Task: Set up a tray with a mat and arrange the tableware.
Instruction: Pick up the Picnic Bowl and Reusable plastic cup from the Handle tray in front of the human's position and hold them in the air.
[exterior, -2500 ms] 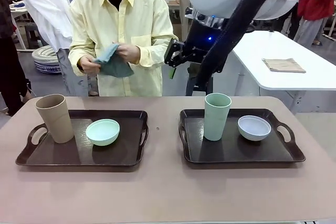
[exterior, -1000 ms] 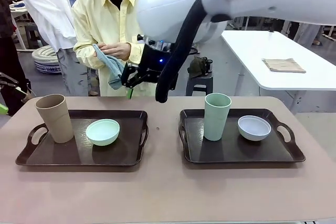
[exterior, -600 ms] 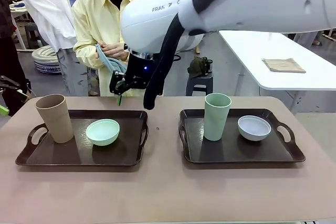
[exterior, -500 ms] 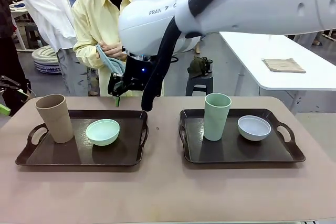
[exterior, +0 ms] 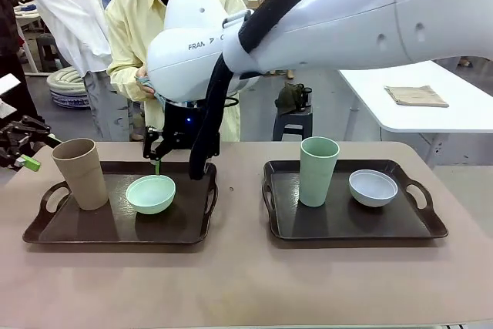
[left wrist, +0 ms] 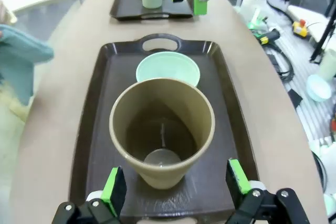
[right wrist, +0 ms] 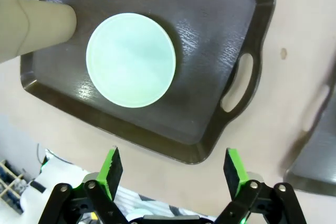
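Mint green bowl (exterior: pixel 151 193) lies under released right end effector (right wrist: pixel 172 157); left end effector (left wrist: pixel 175 171) released near tan tumbler (exterior: pixel 81 173).

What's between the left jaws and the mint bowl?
The tan tumbler, standing upright beside the mint bowl; the left wrist view shows it.

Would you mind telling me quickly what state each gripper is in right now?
Left gripper: open, empty, facing the tan tumbler.
Right gripper: open, empty, near the mint bowl.
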Robot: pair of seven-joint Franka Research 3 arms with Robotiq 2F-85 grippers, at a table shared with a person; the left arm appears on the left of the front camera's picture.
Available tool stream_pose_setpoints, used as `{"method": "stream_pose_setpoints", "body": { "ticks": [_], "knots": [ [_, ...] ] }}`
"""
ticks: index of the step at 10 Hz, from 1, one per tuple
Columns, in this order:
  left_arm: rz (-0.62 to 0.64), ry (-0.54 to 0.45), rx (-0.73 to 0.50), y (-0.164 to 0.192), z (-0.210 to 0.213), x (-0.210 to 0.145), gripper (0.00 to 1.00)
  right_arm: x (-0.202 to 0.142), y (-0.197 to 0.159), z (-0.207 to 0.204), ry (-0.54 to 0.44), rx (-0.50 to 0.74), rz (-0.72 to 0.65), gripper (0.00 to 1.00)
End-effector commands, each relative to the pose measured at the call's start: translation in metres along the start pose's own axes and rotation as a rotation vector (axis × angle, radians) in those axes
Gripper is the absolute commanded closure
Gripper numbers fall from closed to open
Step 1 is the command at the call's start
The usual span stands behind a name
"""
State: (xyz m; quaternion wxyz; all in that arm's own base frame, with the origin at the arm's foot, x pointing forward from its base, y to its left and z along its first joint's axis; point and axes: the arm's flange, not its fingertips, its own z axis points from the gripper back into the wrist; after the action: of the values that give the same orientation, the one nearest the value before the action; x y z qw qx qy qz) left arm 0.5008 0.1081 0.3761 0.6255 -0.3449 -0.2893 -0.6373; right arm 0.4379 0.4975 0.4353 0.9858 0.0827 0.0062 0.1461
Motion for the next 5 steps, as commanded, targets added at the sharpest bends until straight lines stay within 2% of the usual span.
{"method": "stream_pose_setpoints", "body": {
  "ticks": [1, 3, 5],
  "knots": [
    [-0.037, 0.000, 0.007, 0.003, -0.014, 0.001, 0.00, 0.018, 0.008, -0.004, 0.000, -0.039, -0.027, 0.00],
    [0.004, 0.013, 0.026, 0.006, -0.025, 0.002, 0.00, 0.026, 0.005, -0.009, 0.004, 0.021, 0.001, 0.00],
    [-0.011, 0.006, -0.021, 0.005, -0.016, 0.004, 0.00, 0.014, 0.001, -0.009, 0.010, -0.004, -0.007, 0.00]
  ]
}}
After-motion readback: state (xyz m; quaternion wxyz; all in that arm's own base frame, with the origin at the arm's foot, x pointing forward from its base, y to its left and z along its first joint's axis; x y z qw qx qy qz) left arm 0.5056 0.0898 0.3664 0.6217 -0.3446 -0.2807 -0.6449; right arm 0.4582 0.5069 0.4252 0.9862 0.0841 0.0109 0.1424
